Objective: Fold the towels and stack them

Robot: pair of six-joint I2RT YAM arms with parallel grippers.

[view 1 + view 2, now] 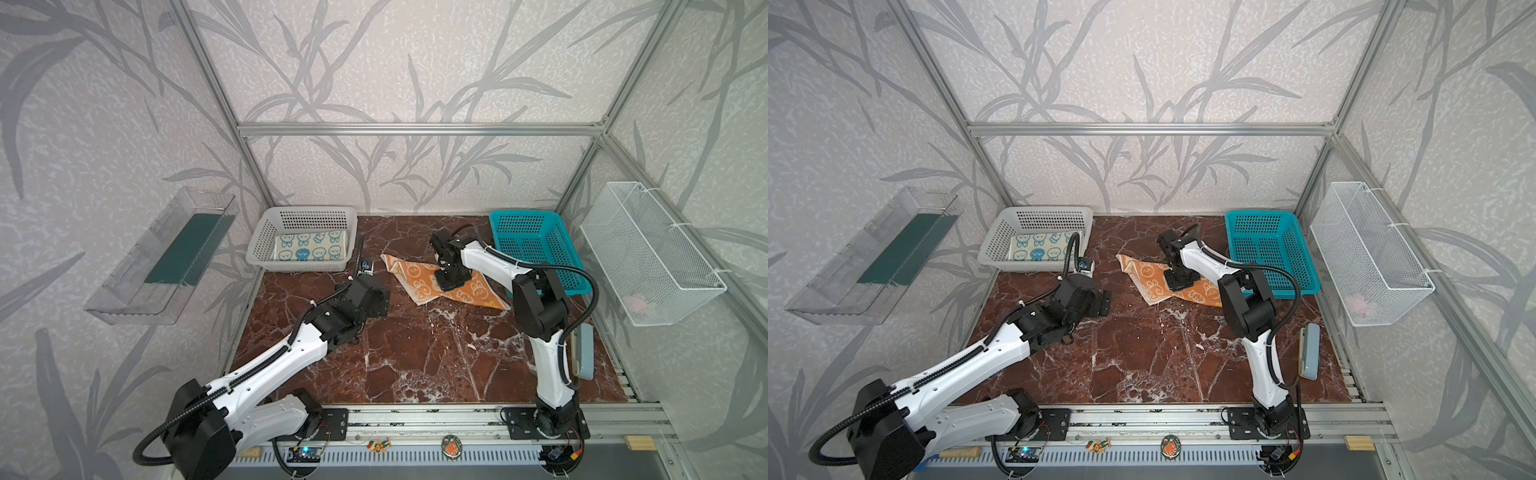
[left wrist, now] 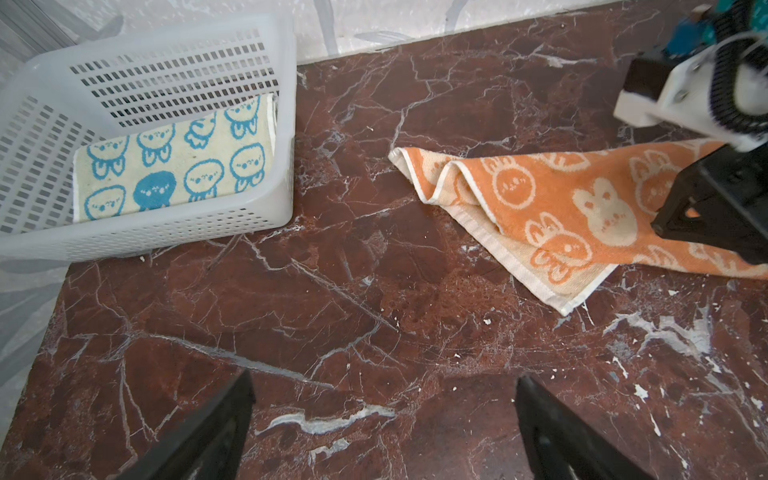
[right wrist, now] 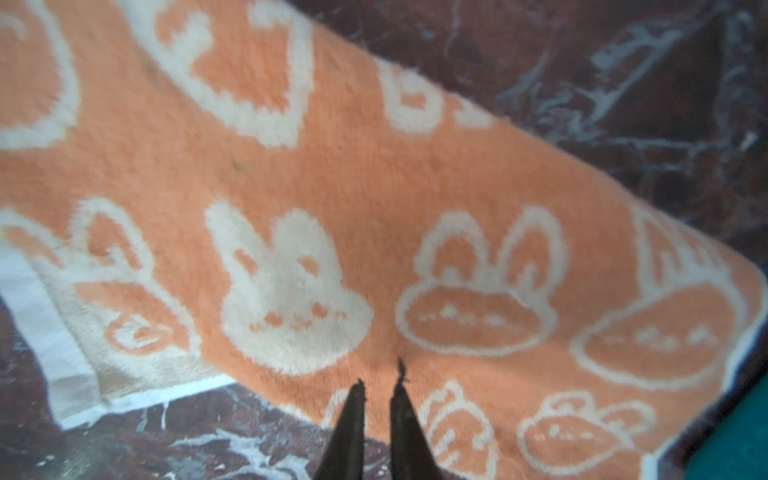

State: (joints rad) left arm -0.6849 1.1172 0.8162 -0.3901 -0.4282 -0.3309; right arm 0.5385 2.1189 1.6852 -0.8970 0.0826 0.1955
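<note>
An orange towel point(image 1: 419, 286) point(image 1: 1152, 286) with cream bunnies lies rumpled and partly doubled over on the marble table, next to the teal basket. My right gripper point(image 1: 446, 286) point(image 3: 380, 386) points down onto it. Its fingers stand close together with nothing in the narrow gap. A cream towel with blue bunnies point(image 1: 311, 246) point(image 2: 174, 166) lies folded flat inside the white basket. My left gripper point(image 1: 384, 301) point(image 2: 384, 399) hovers open over bare marble, left of the orange towel point(image 2: 561, 199), with nothing between its fingers.
The white basket point(image 1: 299, 266) point(image 2: 166, 232) stands at the back left and the teal basket point(image 1: 536, 245) at the back right. A wire basket point(image 1: 648, 249) hangs on the right wall, a clear tray point(image 1: 166, 253) on the left. A grey-blue object point(image 1: 584, 353) lies at the table's right edge.
</note>
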